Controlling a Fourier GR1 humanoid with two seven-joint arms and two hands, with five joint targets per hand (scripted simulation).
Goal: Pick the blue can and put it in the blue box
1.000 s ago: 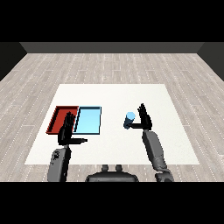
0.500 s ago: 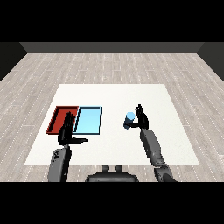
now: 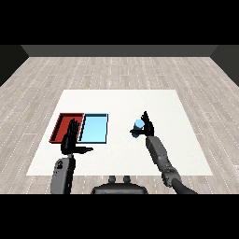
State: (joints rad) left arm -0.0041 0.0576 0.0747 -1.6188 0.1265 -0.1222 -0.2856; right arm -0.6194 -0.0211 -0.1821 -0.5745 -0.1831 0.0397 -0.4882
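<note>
The blue can [image 3: 138,124] stands upright on the white table, right of centre. My right hand [image 3: 145,127] is against its right side, fingers and thumb curling round it. The light blue tray [image 3: 94,128] lies to the left of the can, with the red tray [image 3: 64,126] beside it further left. My left hand [image 3: 72,140] hovers over the near edge of the two trays, fingers straight and thumb spread, holding nothing.
The white table [image 3: 121,102] stretches behind and to the right of the can. A wooden floor surrounds it.
My right hand has shifted left and closed in round the can. The left hand has stayed where it was.
</note>
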